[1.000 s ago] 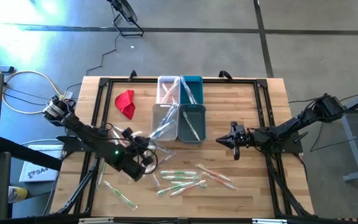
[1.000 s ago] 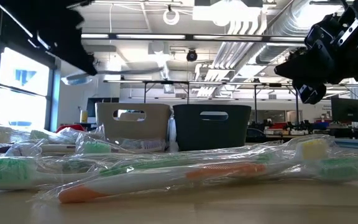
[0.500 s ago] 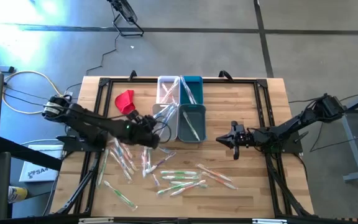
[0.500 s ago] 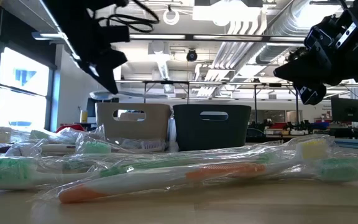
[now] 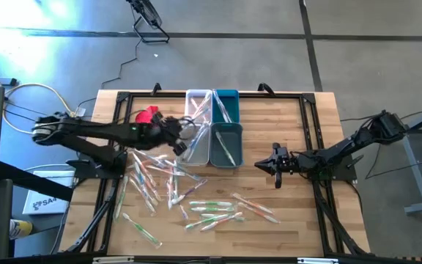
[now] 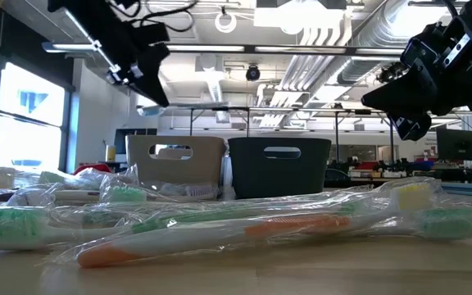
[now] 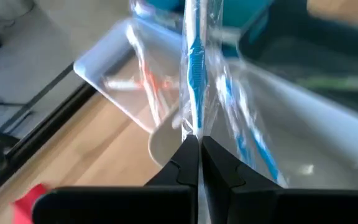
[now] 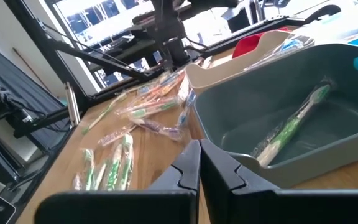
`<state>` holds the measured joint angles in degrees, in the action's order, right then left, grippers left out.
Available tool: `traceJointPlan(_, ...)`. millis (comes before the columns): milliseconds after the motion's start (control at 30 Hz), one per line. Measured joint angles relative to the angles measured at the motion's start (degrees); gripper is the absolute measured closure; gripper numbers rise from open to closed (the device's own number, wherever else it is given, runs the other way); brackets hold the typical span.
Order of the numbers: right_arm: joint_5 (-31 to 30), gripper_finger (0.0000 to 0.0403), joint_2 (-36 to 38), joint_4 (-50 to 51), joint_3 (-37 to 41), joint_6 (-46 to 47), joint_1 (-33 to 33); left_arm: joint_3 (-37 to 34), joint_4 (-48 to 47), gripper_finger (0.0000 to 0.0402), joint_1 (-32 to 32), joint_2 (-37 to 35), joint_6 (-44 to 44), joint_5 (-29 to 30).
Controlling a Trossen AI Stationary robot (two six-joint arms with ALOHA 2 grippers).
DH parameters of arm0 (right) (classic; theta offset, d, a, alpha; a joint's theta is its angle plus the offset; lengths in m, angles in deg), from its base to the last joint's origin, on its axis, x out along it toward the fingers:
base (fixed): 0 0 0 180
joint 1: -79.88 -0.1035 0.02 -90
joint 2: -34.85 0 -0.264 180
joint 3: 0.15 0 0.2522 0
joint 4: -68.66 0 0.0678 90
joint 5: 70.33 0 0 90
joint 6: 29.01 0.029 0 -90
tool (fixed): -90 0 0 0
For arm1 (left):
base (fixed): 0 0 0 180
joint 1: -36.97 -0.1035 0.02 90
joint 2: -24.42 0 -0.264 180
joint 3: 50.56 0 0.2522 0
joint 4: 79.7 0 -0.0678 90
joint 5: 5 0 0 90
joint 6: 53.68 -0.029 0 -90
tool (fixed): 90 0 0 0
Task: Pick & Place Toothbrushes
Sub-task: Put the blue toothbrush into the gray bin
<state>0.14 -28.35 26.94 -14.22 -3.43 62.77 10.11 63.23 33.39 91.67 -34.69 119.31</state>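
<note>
High view shows the left hand [image 5: 184, 141] at centre-left of the frame, reaching over the near rim of the pale grey bin [image 5: 194, 150], its fingers pinched together on a blue wrapped toothbrush [image 7: 194, 68]; the left wrist view confirms the grip, with the wrapper standing up from the fingertips above the white bin [image 7: 120, 84] and the grey one. The right hand [image 5: 268, 166] waits right of centre, well apart from the bins, fingers closed on nothing, pointing toward the dark teal bin [image 5: 226, 144], which holds a green toothbrush [image 8: 289, 129]. Sorting looks partly done: each of the four bins, including the bright teal bin [image 5: 226, 105] at the back, seems to hold one or a few brushes, while most of the loose toothbrushes [image 5: 196, 199] lie scattered across the lower middle of the frame, so I judge well over half the work remains. For room, the carried brush hangs close to the grey bin's wall, so a clean drop likely needs the hand carried a little further over the opening. The red cloth [image 5: 147, 114] lies just behind the left arm, near its path. Around the pile the bench [image 5: 291, 213] has bare wood toward the right and lower edges, giving the right arm open space.
</note>
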Motion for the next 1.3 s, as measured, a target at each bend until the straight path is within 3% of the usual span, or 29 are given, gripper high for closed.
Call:
traceJointPlan(233, 0.2, 0.0401, 0.0, 0.1, 0.0, 0.1, 0.0, -17.1, 26.0, 0.0401, -3.5, -13.3, -0.4, -10.3)
traceJointPlan(433, 0.0, 0.0401, 0.0, 0.0, 0.0, 0.1, 0.0, -26.8, 42.4, 0.0401, -3.4, -12.9, 6.3, -15.8)
traceJointPlan(633, -1.0, 0.0401, 0.0, 0.0, 0.0, 0.1, 0.0, -27.8, 43.8, 0.0401, 0.7, -9.1, 13.1, -14.1)
traceJointPlan(800, -1.6, 0.0401, 0.0, 0.0, 0.0, 0.1, 0.0, -27.8, 42.9, 0.0401, 2.6, -6.4, 17.7, -9.3)
traceJointPlan(1100, -1.6, 0.04, 0.0, 0.0, 0.0, 0.1, 0.0, -27.8, 43.9, 0.0398, 2.6, 0.8, 26.2, -9.0)
traceJointPlan(1300, -1.6, 0.04, 0.0, 0.0, 0.0, 0.1, 0.0, -27.8, 48.2, 0.0397, 2.6, 4.5, 25.9, -9.0)
